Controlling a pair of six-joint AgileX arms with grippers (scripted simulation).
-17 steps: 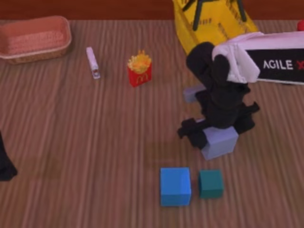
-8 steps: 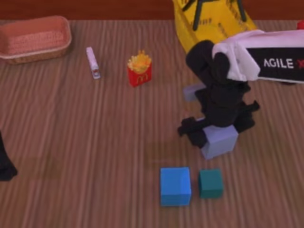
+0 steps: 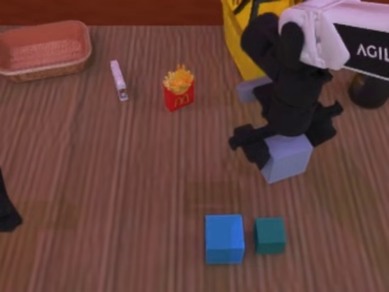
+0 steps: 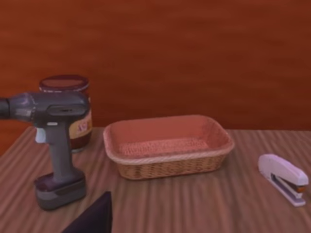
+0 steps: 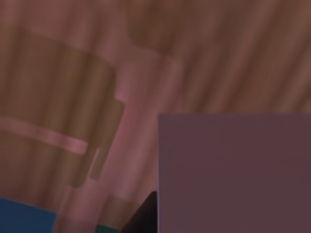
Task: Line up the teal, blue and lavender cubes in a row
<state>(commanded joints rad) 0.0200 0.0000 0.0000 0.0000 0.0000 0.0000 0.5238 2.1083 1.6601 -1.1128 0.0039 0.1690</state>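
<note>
The lavender cube (image 3: 288, 158) sits clamped in the right gripper (image 3: 282, 149), right of table centre and well apart from the other two cubes. The blue cube (image 3: 224, 238) and teal cube (image 3: 270, 235) stand just beside each other near the front edge, blue on the left. The left gripper (image 3: 7, 213) is parked at the left edge; whether it is open or closed cannot be told.

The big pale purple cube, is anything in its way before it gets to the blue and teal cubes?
Nothing visible. The right gripper holds the pale lavender-grey cube; only bare wooden table lies between it and the bright blue cube and dark teal cube.
</note>
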